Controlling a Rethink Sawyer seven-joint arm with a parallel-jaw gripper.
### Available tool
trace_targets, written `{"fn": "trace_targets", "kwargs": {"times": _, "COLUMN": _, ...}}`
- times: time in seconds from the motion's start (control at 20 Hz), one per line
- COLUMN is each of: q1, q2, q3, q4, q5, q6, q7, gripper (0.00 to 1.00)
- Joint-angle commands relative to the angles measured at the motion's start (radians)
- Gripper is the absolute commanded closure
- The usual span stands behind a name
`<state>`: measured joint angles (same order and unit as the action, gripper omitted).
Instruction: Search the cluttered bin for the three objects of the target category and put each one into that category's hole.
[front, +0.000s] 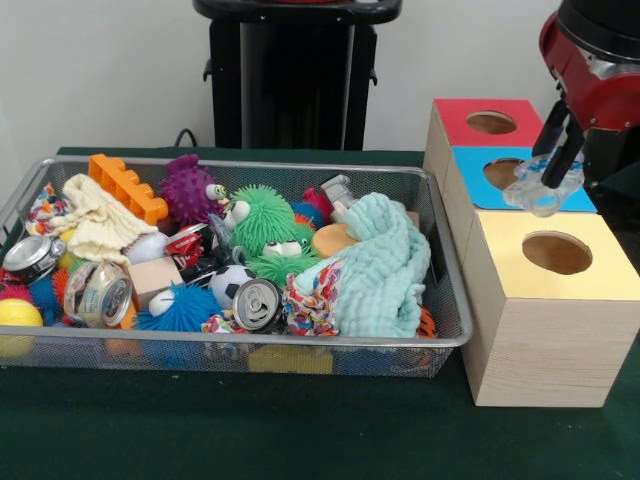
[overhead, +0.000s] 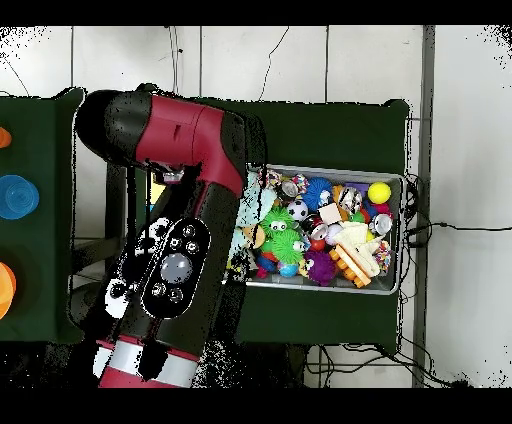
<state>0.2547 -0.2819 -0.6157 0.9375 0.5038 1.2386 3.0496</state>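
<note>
My gripper (front: 550, 172) is shut on a small see-through plastic bottle (front: 541, 190) with wrinkly walls. It holds the bottle in the air above the blue-topped box (front: 478, 186), a little right of that box's hole. The red-topped box (front: 458, 115) with its round hole (front: 491, 122) stands just behind, to the upper left of the bottle. The silver wire-mesh bin (front: 300, 166) lies to the left, full of toys and cloth. I cannot pick out other bottles in its clutter. In the overhead view the arm (overhead: 175, 250) hides the gripper, the bottle and most of the boxes.
The yellow-topped box (front: 520, 300) stands nearest the camera. In the bin lie shiny cans (front: 257, 303), a mint cloth (front: 385, 265), a green fuzzy toy (front: 265, 215), an orange block (front: 125, 185) and several balls. The overhead view shows the bin (overhead: 392, 181) to the arm's right.
</note>
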Motion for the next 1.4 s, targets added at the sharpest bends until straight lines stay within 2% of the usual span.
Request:
{"fn": "trace_targets", "kwargs": {"times": 0.05, "q1": -0.002, "q2": 0.016, "q3": 0.045, "q4": 0.028, "q5": 0.027, "q6": 0.061, "q7": 0.286, "gripper": 1.0}}
{"fn": "trace_targets", "kwargs": {"times": 0.3, "q1": 0.027, "q2": -0.102, "q3": 0.034, "q4": 0.14, "q5": 0.022, "q6": 0.121, "q7": 0.246, "gripper": 1.0}}
{"fn": "trace_targets", "kwargs": {"times": 0.45, "q1": 0.037, "q2": -0.15, "q3": 0.024, "q4": 0.199, "q5": 0.009, "q6": 0.123, "q7": 0.219, "gripper": 1.0}}
{"fn": "trace_targets", "kwargs": {"times": 0.7, "q1": 0.042, "q2": -0.208, "q3": 0.026, "q4": 0.33, "q5": -0.015, "q6": 0.046, "q7": 0.146, "gripper": 1.0}}
{"fn": "trace_targets", "kwargs": {"times": 0.95, "q1": 0.04, "q2": -0.249, "q3": 0.02, "q4": 0.414, "q5": -0.055, "q6": -0.002, "q7": 0.079, "gripper": 1.0}}
{"fn": "trace_targets", "kwargs": {"times": 1.2, "q1": 0.036, "q2": -0.27, "q3": 0.026, "q4": 0.517, "q5": -0.096, "q6": -0.106, "q7": 0.008, "gripper": 1.0}}
{"fn": "trace_targets", "kwargs": {"times": 1.4, "q1": 0.033, "q2": -0.276, "q3": 0.037, "q4": 0.559, "q5": -0.116, "q6": -0.155, "q7": 0.0, "gripper": 1.0}}
